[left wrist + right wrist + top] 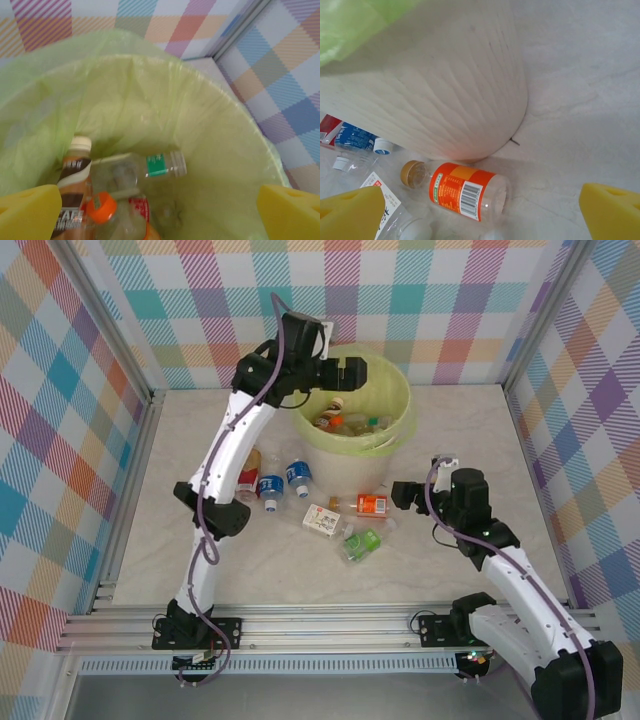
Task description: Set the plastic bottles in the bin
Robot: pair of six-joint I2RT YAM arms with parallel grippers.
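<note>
Plaid walls [60,390] close in the work area on three sides, with metal frame posts at the corners. The pale marbled counter [520,450] is bare to the right and in front of the arms, so there is free room to approach from there.

The bin [398,390] stands at the back, near the middle, and already holds several bottles [161,165]. The left arm [232,435] reaches over its rim. The left jaws hang above the opening, spread as wide as they go and gripping nothing.

The right arm [512,575] is bent low toward the middle of the counter. The right jaws are also fully spread and empty, with their yellow pads [612,210] well apart.

Six loose bottles [298,478] lie on their sides in front of the bin, in a loose band from left to centre. The right arm is much nearer the orange-labelled bottle [464,191] at the right end of that band.

That bottle lies just ahead of the right jaws and close to the foot of the bin. Its long axis runs nearly in line with the gap between the pads, and its tan cap [410,173] points left.

The jaws would probably close more surely across the body after a turn of the wrist. The bin wall close behind it leaves little room on that side.
</note>
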